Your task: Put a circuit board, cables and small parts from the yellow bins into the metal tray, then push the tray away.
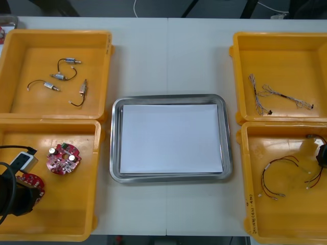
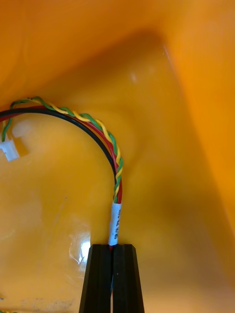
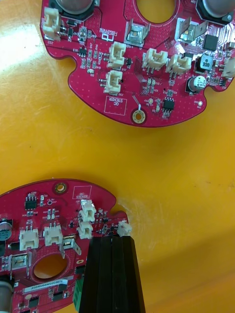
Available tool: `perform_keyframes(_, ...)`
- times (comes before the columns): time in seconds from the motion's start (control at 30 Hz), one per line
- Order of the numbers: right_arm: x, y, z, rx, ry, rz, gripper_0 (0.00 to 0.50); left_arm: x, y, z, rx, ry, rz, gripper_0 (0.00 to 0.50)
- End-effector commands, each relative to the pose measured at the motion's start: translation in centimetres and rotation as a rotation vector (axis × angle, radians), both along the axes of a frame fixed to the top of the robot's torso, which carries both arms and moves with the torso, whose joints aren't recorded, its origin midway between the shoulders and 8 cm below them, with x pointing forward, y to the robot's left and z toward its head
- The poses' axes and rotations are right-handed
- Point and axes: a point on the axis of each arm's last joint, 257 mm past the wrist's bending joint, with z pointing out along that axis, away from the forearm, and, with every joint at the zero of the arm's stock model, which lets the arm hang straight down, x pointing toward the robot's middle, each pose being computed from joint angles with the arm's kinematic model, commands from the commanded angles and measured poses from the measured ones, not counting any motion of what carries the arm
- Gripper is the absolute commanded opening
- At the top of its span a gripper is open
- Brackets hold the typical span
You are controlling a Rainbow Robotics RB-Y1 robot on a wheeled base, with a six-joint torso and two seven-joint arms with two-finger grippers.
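Two round red circuit boards lie in the near left yellow bin (image 1: pixel 92 204). One circuit board (image 1: pixel 64 158) (image 3: pixel 142 58) lies free. My left gripper (image 1: pixel 28 191) (image 3: pixel 111 239) is shut over the rim of the other circuit board (image 1: pixel 31 180) (image 3: pixel 54 230), beside a small white connector. At the far side of the near right yellow bin (image 1: pixel 250 204), my right gripper (image 1: pixel 322 155) (image 2: pixel 113 245) is shut on the white-labelled end of a twisted red, yellow and green cable (image 2: pixel 105 132), which arcs away over the bin floor. The metal tray (image 1: pixel 116 153), white inside, sits in the middle.
The far left bin (image 1: pixel 15 41) holds several small metal parts (image 1: pixel 59 76) on black leads. A thin twisted cable (image 1: pixel 271 97) lies in the far right bin (image 1: pixel 240 61). More red and black cables (image 1: pixel 278 173) lie in the near right bin.
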Motion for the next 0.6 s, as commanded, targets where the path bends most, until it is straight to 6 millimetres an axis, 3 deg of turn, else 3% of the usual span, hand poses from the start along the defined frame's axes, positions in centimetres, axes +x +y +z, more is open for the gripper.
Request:
perform_keyframes(0.03, 0.5, -1.0, 1.7, -0.002, -0.026, -0.028, 0.0, -1.2, 1.6, 0.6, 0.103, 0.025, -0.128, 0.0)
perform_keyframes(0.13, 0.6, -1.1, 2.3, -0.003, -0.031, -0.03, 0.0, -1.2, 1.6, 1.4, 0.11, 0.03, -0.129, 0.0)
perform_keyframes(0.33, 0.4, -0.9, 5.9, -0.018, -0.038, -0.018, 0.0, -0.8, 1.7, 4.2, 0.125, 0.039, -0.13, 0.0)
perform_keyframes(0.6, -1.6, -0.2, 10.3, -0.053, -0.015, 0.009, 0.0, 0.0, 1.7, 7.5, 0.132, 0.027, -0.125, 0.0)
